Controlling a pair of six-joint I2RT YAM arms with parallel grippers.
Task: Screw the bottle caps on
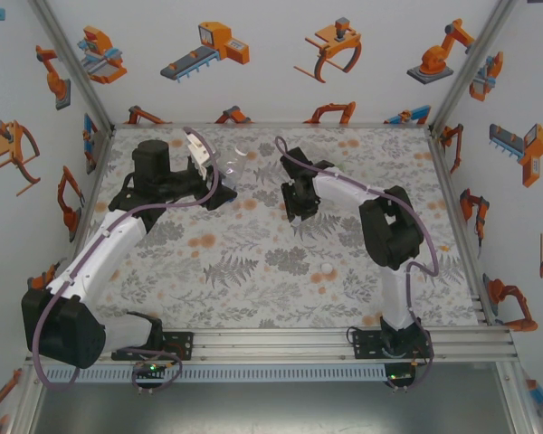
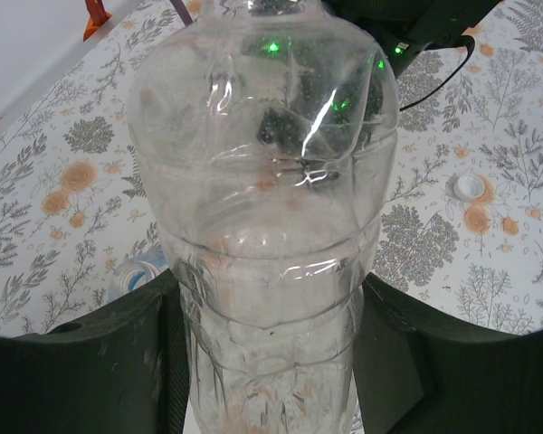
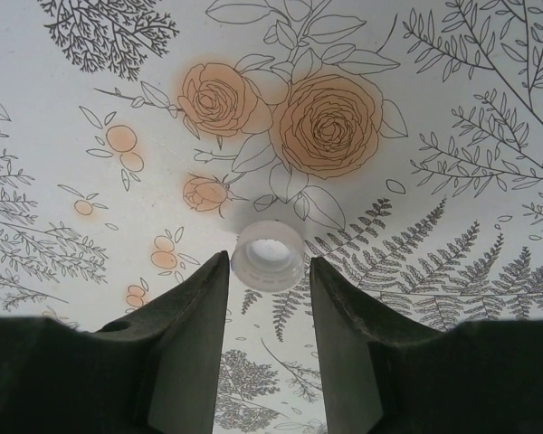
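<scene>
My left gripper (image 2: pixel 267 362) is shut on the body of a clear bottle (image 2: pixel 262 181). The bottle's neck points away from the camera, and its top runs out of the left wrist view. In the top view the left gripper (image 1: pixel 202 155) holds this bottle (image 1: pixel 235 164) above the far part of the table. My right gripper (image 3: pixel 269 267) points down at the table with its jaws a little apart. A white bottle cap (image 3: pixel 268 255) lies open side up between its fingertips (image 3: pixel 213 280). The right gripper (image 1: pixel 299 203) sits at the table's middle. Another white cap (image 2: pixel 471 187) lies loose on the table.
The flowered table cover (image 1: pixel 253 271) is bordered by white walls with orange robot drawings (image 1: pixel 208 45). A bit of see-through plastic with blue on it (image 2: pixel 136 273) lies beside my left finger. A small white spot (image 1: pixel 328 268) shows on the near right of the table.
</scene>
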